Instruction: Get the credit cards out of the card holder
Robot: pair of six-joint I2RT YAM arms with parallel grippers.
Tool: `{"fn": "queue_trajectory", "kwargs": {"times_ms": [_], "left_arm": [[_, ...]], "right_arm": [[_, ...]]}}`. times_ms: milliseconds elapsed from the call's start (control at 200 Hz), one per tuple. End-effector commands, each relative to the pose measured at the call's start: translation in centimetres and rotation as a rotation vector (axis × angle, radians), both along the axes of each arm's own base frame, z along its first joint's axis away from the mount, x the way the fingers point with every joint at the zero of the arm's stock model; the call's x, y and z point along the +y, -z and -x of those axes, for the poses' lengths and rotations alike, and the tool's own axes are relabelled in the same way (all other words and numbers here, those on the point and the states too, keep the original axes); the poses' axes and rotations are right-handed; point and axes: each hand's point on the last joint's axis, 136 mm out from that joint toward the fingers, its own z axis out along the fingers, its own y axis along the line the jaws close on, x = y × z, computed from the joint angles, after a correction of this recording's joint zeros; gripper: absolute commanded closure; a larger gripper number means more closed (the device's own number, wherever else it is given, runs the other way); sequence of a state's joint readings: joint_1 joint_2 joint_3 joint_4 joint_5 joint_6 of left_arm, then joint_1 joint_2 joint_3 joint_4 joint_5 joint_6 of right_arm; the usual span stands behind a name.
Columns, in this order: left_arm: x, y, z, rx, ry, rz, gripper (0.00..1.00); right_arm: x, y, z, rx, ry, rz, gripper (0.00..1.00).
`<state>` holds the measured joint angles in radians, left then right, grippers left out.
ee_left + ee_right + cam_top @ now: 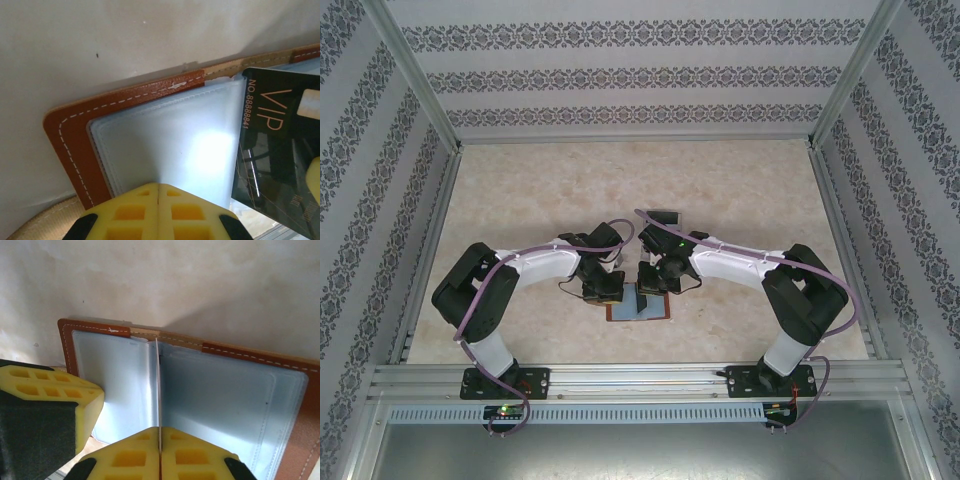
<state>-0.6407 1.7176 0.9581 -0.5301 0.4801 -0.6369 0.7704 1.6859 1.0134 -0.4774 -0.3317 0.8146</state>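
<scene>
Leather holder (638,305): open flat on table (570,190), between the arms.
Left gripper (158,189): closed, empty, tips on holder's pale pocket (170,145).
Right gripper (160,432): clamped on black card (272,145) (edge-on from its wrist).
Unclear: whether card has left the pocket.

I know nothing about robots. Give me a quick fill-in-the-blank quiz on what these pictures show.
1. The card holder lies ____ on the table, pockets facing up.
2. The black card bears the big letters ____.
3. The right gripper is shut on a thin ____ seen edge-on.
4. The left gripper, shut, has fingers coloured ____.
Missing words: open; VIP; card; yellow.
</scene>
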Motion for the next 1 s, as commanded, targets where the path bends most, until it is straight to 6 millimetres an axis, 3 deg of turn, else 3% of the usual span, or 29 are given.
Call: {"fn": "queue_trajectory", "kwargs": {"times_ms": [0,345,535,779,994], "left_arm": [[-0.8,0.4,0.2,0.021,-0.006,0.025,0.98],[-2.2,0.6,-0.3,0.032,-0.011,0.080,0.98],[-3.1,-0.6,-1.2,-0.004,-0.016,0.130,0.98],[-0.4,-2.0,-2.2,-0.128,-0.034,0.008,0.97],[1.6,-3.1,-2.4,-0.182,-0.053,-0.039,0.97]], "right_arm": [[0.0,-0.1,0.3,0.001,0.001,0.002,0.96],[-0.1,-0.2,0.3,0.000,0.001,-0.001,0.98],[-0.1,-0.6,0.2,-0.009,0.002,-0.004,0.99],[-1.4,-3.4,-0.8,-0.083,0.016,-0.016,1.00],[-3.2,-5.2,-2.2,-0.136,-0.072,-0.046,1.00]]}}
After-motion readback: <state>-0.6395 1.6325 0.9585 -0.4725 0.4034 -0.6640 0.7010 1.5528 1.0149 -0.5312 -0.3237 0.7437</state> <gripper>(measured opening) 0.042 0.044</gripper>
